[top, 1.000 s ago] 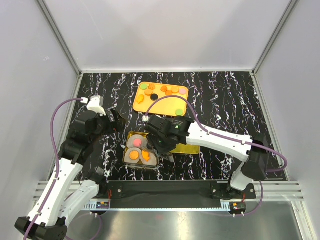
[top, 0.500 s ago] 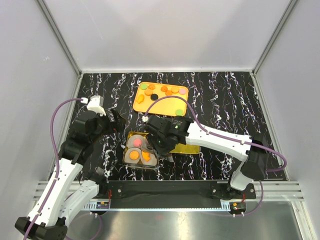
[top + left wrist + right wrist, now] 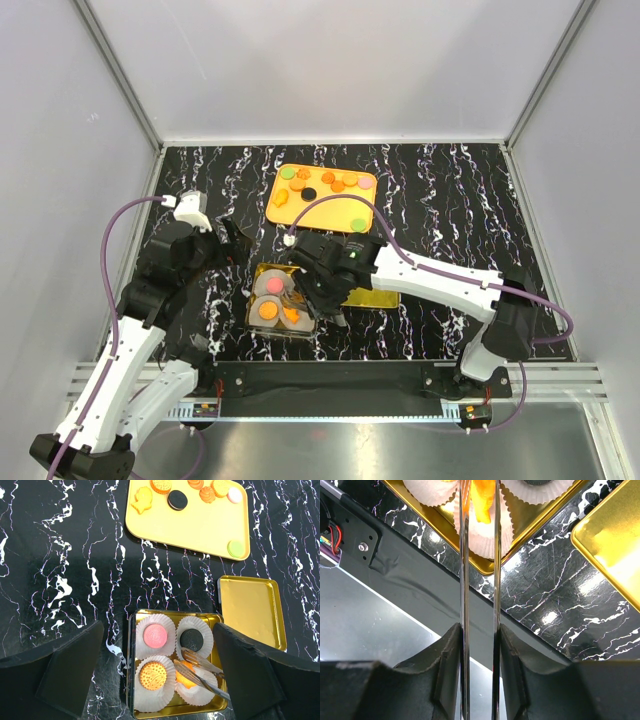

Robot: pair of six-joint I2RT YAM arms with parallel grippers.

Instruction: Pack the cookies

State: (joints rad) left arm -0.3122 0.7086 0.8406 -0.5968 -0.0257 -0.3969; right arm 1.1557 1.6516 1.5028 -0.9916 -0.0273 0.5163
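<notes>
A gold tin (image 3: 131,680) holds four white paper cups. Three of them hold a pink cookie (image 3: 155,635), a black cookie (image 3: 191,639) and a round orange cookie (image 3: 152,675). My right gripper (image 3: 479,635) is shut on metal tongs (image 3: 462,605). The tong tips straddle an orange cookie (image 3: 482,500) in the near right cup (image 3: 186,676). My left gripper (image 3: 158,625) is open and empty, hovering above the table, behind and to the left of the tin. Several more cookies, among them a black one (image 3: 177,500) and a green one (image 3: 236,547), lie on the orange tray (image 3: 330,208).
The tin's gold lid (image 3: 252,611) lies flat just right of the tin. The right arm (image 3: 440,275) reaches across the lid. The table's near edge and metal rail (image 3: 395,580) run just below the tin.
The right gripper and tongs have shifted slightly toward the near side of the tin. The left arm has not moved.
</notes>
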